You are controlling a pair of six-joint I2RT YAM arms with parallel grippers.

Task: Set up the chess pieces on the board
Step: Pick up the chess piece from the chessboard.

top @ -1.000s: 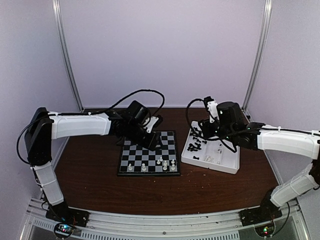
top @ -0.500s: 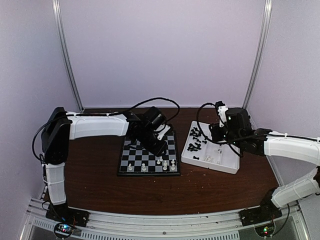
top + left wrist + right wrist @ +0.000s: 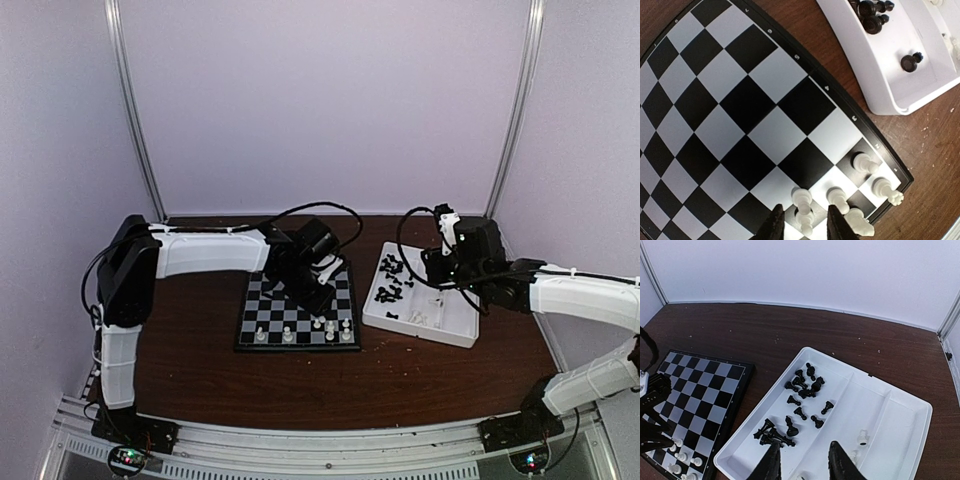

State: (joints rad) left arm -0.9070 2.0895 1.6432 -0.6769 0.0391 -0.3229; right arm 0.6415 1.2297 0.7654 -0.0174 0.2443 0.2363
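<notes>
My left gripper (image 3: 806, 215) hangs part-open astride a white piece (image 3: 804, 220), not visibly pinching it, by the board's (image 3: 740, 100) near right corner. My right gripper (image 3: 804, 447), part-open and empty, hovers over the tray (image 3: 900, 440) beside the board's right edge. Black pieces (image 3: 802, 387) lie in the tray compartment nearest the board.

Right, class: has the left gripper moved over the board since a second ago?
Yes. The left gripper has shifted right and slightly nearer over the board, closer to the white pieces at its near-right corner.
</notes>
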